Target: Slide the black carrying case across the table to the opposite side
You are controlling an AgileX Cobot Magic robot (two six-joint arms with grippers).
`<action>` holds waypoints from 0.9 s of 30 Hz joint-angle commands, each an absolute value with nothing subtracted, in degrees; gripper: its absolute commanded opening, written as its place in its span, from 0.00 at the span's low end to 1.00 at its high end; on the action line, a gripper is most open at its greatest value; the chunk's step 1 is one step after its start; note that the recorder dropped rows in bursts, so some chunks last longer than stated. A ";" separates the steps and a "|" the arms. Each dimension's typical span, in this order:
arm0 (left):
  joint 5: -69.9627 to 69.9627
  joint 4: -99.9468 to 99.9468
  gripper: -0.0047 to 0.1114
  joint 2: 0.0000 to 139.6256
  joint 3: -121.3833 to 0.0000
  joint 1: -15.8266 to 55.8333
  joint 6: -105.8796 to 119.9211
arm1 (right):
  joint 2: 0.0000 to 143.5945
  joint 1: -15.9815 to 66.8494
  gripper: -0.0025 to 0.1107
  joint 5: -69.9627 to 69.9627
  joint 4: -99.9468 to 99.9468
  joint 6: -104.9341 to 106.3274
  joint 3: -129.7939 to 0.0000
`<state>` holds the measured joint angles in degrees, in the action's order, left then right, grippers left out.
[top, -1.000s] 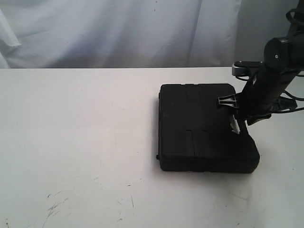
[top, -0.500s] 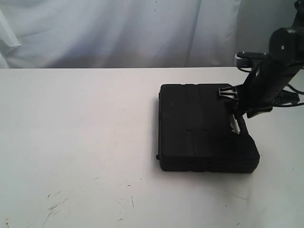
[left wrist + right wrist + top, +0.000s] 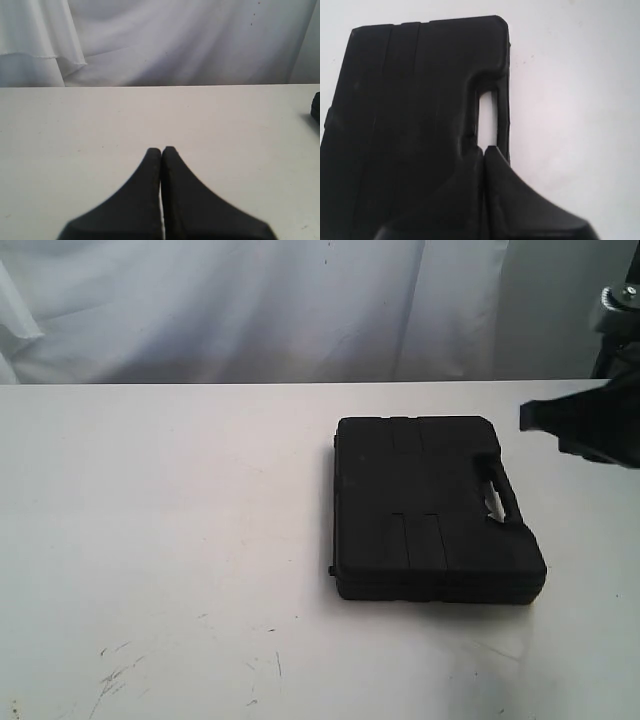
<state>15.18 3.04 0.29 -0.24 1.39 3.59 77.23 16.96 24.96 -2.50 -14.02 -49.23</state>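
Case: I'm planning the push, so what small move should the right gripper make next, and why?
Probably keep drawing the shut right gripper away from the case, out to the right: it hangs clear of the case, which lies on the right of the table, bare surface to its left.

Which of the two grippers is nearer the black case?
The right gripper: its wrist view is filled by the flat matte black plastic case, handle cutout at its tip. The left gripper faces mostly white tabletop, case barely in view.
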 commanded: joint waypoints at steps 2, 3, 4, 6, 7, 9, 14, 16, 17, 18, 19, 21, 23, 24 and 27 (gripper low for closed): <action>15.26 3.69 0.04 0.00 0.00 1.23 3.54 | 68.69 16.57 0.02 24.88 -2.46 -13.24 -41.07; 15.26 3.69 0.04 0.00 0.00 1.23 3.54 | 67.57 16.57 0.02 25.14 -2.46 -13.24 -40.16; 15.26 3.69 0.04 0.00 0.00 1.23 3.54 | 66.77 16.57 0.02 25.26 -2.46 -13.24 -39.55; 15.26 3.69 0.04 0.00 0.00 1.23 3.54 | 65.26 16.57 0.02 25.26 -2.32 -13.24 -38.44; 15.26 3.69 0.04 0.00 0.00 1.23 3.54 | 64.92 16.57 0.02 25.26 -2.32 -13.24 -38.14; 15.26 3.69 0.04 0.00 0.00 1.23 3.54 | 64.21 16.57 0.02 25.26 -2.20 -13.24 -37.85; 15.26 3.69 0.04 0.00 0.00 1.23 3.54 | 61.46 17.64 0.02 25.36 -2.03 -13.39 -37.85; 15.26 3.69 0.04 0.00 0.00 1.23 3.54 | 58.52 18.22 0.02 25.24 -2.79 -12.84 -37.85; 15.26 3.69 0.04 0.00 0.00 1.23 3.54 | 57.15 18.22 0.02 25.24 -3.68 -12.73 -37.85; 15.26 3.69 0.04 0.00 0.00 1.23 3.54 | 55.71 18.09 0.02 25.24 -5.32 -12.73 -37.64; 15.26 3.69 0.04 0.00 0.00 1.23 3.54 | 53.23 17.99 0.02 24.98 -7.43 -12.73 -37.17; 15.26 3.69 0.04 0.00 0.00 1.23 3.54 | 48.29 17.66 0.02 23.52 -11.28 -12.73 -35.85; 15.26 3.69 0.04 0.00 0.00 1.23 3.54 | 43.96 17.04 0.02 21.48 -11.78 -12.73 -33.92; 15.26 3.69 0.04 0.00 0.00 1.23 3.54 | 40.59 16.44 0.02 20.52 -12.37 -12.73 -32.59; 15.26 3.69 0.04 0.00 0.00 1.23 3.54 | 32.76 15.19 0.02 18.46 -14.07 -12.73 -27.89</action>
